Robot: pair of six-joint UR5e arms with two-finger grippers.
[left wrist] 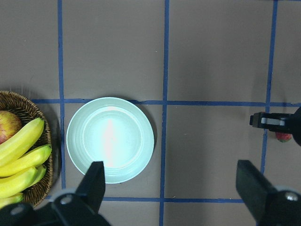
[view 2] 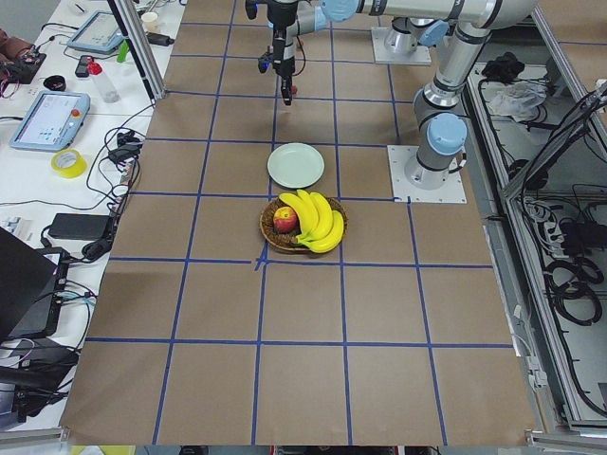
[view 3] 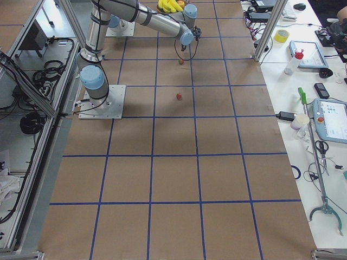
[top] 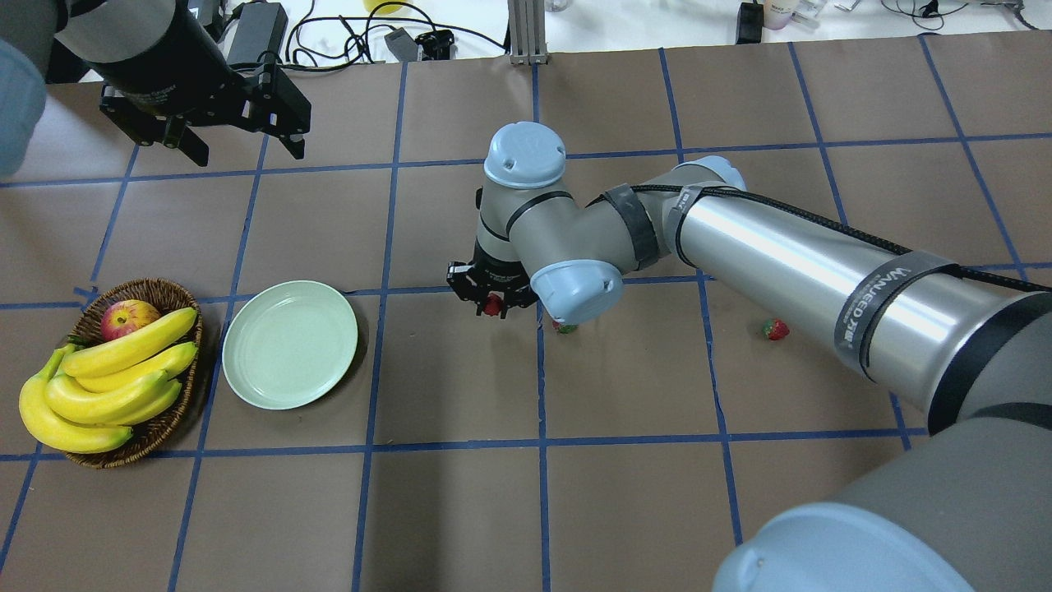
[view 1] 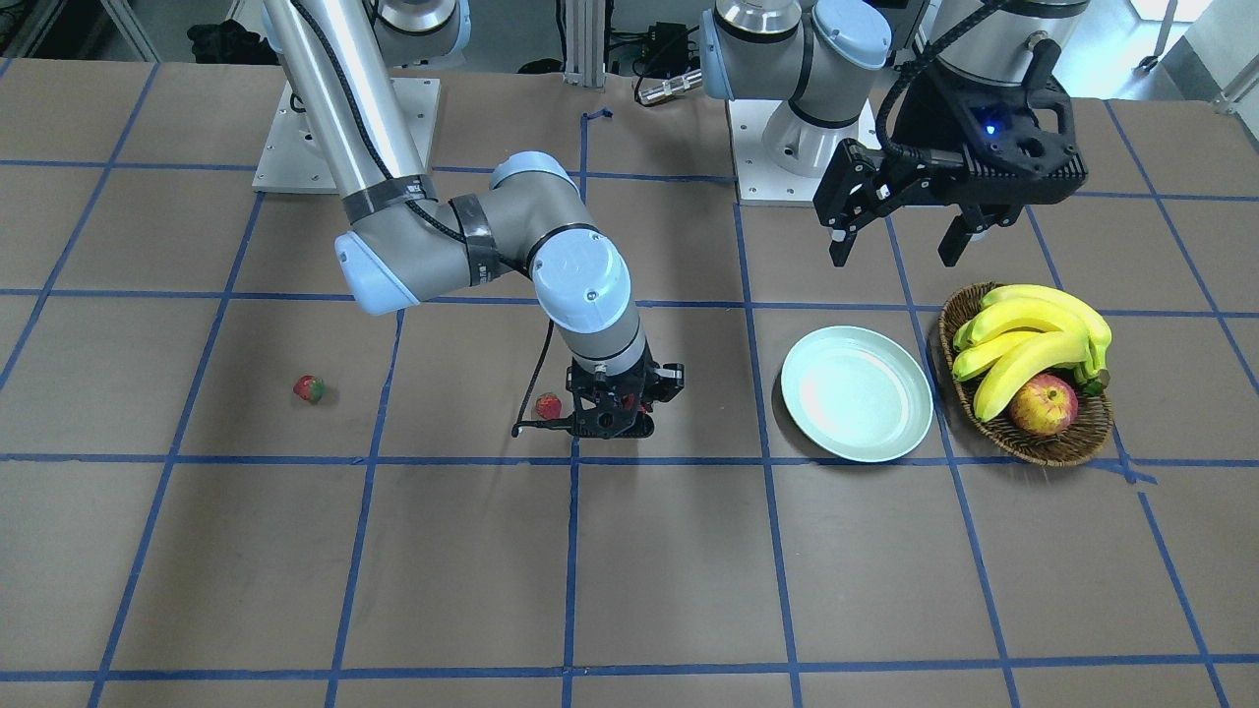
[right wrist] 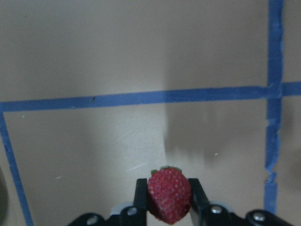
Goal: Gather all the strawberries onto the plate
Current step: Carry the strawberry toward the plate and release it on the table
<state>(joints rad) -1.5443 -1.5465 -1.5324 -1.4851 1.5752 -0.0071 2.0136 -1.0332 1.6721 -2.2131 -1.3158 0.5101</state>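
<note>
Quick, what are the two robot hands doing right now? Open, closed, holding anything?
Left end effector: open, holding nothing.
Right end effector: closed on a strawberry.

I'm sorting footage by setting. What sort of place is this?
Probably a robotics lab or test cell: a left arm and right arm bolted to a paper-covered table gridded with blue tape, a teach pendant beside it, and loose cables alongside.

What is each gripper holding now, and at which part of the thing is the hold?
The right gripper holds one strawberry, pinched across its red sides. The left gripper is open and holds nothing.
</note>
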